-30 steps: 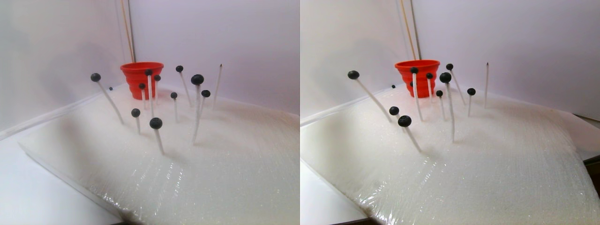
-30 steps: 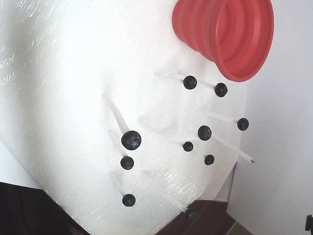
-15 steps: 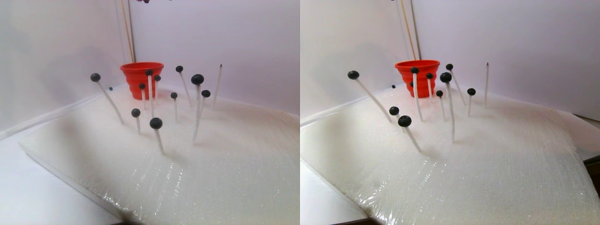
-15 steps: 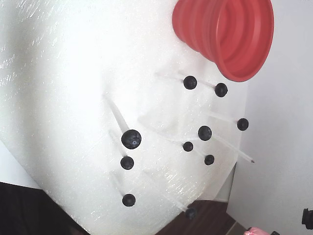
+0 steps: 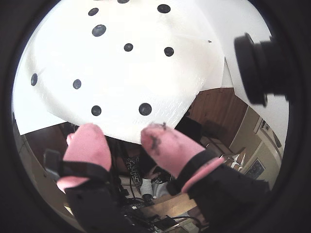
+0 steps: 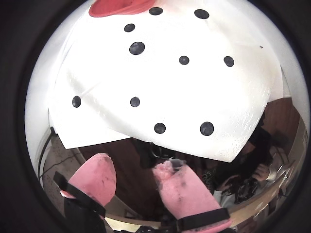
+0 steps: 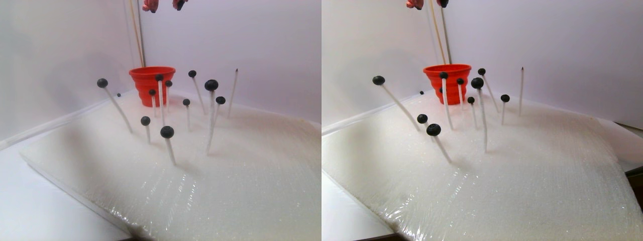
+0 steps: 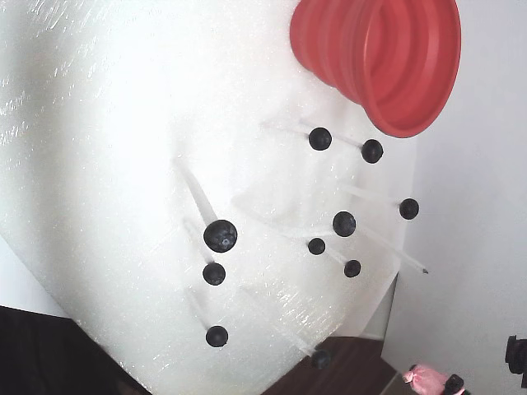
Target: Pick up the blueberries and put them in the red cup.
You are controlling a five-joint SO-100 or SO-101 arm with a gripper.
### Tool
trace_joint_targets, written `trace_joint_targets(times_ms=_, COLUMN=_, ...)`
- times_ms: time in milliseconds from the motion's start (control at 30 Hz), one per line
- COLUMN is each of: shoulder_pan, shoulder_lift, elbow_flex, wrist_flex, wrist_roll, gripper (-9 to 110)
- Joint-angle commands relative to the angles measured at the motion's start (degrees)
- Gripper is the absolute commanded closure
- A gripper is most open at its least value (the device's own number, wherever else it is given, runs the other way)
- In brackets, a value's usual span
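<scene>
High above the white foam slab (image 7: 241,170), your gripper (image 6: 133,172) hangs with its pink-padded fingers (image 5: 87,143) spread apart and nothing between them; in the stereo pair view only its tips show at the top edge (image 7: 163,4), well clear of everything below. Beneath it stand the blueberries (image 7: 167,132), each speared on the tip of a thin white stick (image 7: 171,150) pushed into the foam, apparently to lift the fruit off the surface so your jaws can close around a berry from the sides. One stick (image 7: 234,85) at the right of that view stands bare. You can count the berries as dark dots across the slab in both wrist views (image 5: 145,108) (image 6: 206,128), the largest among them (image 8: 220,235) near the middle of the cluster in the fixed view. Your red cup (image 7: 151,84) sits upright at the far corner of the foam, just behind the sticks, its ribbed wall and wide mouth (image 8: 412,49) open to receive. No berry appears to have been taken yet; the descent is ahead of you.
</scene>
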Motion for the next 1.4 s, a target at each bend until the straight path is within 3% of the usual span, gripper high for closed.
trace_joint_targets(times_ms=0, shoulder_pan=0.4, shoulder_lift=0.4, elbow_flex=-1.0, wrist_flex=-1.9, wrist_roll=-1.1, gripper=86)
trace_joint_targets(times_ms=1367, shoulder_pan=-2.2, shoulder_lift=-10.8, elbow_flex=3.1, wrist_flex=-20.5, wrist_roll=-5.4, gripper=83)
